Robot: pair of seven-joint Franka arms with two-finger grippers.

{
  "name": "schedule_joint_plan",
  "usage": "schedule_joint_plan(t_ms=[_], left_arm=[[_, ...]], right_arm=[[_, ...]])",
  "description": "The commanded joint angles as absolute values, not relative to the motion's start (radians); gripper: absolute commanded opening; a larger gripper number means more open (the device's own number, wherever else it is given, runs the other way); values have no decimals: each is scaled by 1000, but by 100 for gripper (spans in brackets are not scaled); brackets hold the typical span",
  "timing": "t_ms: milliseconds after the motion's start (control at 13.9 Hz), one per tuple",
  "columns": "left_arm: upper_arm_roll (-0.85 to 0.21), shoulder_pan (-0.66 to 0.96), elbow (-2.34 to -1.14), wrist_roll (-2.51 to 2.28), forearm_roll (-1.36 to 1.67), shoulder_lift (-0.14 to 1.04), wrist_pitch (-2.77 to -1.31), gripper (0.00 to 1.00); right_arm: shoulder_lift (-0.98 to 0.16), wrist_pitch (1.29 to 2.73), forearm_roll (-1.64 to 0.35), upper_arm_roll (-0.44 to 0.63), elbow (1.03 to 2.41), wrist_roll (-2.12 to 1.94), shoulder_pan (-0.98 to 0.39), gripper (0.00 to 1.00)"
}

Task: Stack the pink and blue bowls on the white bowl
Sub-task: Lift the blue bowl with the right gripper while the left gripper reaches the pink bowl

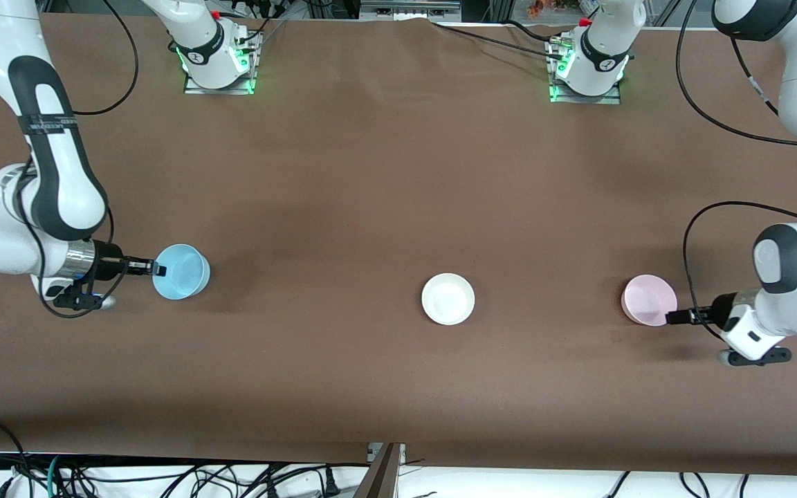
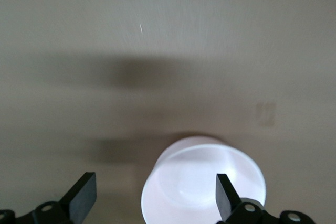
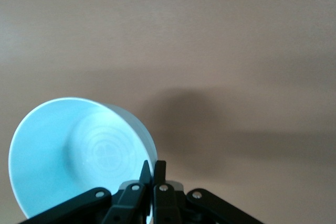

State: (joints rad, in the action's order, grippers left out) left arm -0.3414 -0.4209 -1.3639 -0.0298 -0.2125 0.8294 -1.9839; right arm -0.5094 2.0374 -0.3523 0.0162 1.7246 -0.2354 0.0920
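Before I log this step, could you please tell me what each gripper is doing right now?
Left gripper: open, at the pink bowl, one finger above its rim, not gripping.
Right gripper: shut on the blue bowl, holding it tilted by its rim.

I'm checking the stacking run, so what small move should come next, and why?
Probably carry the blue bowl over toward the white bowl. The right claw is shut on its rim and holds it tilted, while the left claw is open beside the pink bowl, which sits on the table.
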Motion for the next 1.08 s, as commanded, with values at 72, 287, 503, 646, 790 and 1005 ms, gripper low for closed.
schedule_joint_plan(t_ms=[72, 287, 503, 646, 790, 1005], left_arm=[[-347, -426, -1493, -12, -287, 775, -2005, 99], [-347, -429, -1509, -12, -290, 767, -2006, 92], [-348, -448, -1513, -9, -290, 761, -2025, 75], [-348, -459, -1517, 20, -290, 761, -2031, 69], [-350, -491, -1567, 55, -290, 758, -2103, 53], [-351, -502, -1603, 58, -290, 753, -2158, 35]], right_arm=[[-491, 1806, -364, 26, 1584, -244, 104, 0], [-491, 1660, -347, 37, 1456, -239, 104, 0], [-489, 1637, -347, 35, 1425, -239, 101, 0], [-462, 1637, -354, 26, 1425, -236, 94, 0], [-442, 1637, -357, 14, 1421, -235, 80, 0], [-428, 1637, -357, 6, 1397, -223, 72, 0]])
